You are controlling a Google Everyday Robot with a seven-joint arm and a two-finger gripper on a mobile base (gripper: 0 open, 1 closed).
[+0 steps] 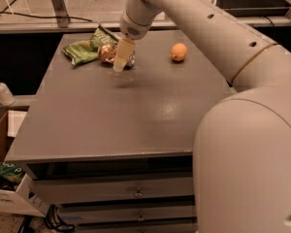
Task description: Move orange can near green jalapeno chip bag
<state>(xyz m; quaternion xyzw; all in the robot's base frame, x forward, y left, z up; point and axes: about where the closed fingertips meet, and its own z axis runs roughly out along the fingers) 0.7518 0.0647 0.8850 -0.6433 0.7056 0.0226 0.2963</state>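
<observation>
The orange can [107, 53] lies on its side on the grey table [126, 115] at the back left. It touches the right end of the green jalapeno chip bag [85, 51], which lies flat beside it. My gripper [120, 64] hangs from the arm directly over and in front of the can's right half and covers part of it. I cannot tell whether the gripper still touches the can.
A small round orange fruit [179, 52] sits on the table to the right of the can. My large white arm [242, 130] fills the right side of the view. A white bottle [0, 90] and a cardboard box [2, 144] stand left of the table.
</observation>
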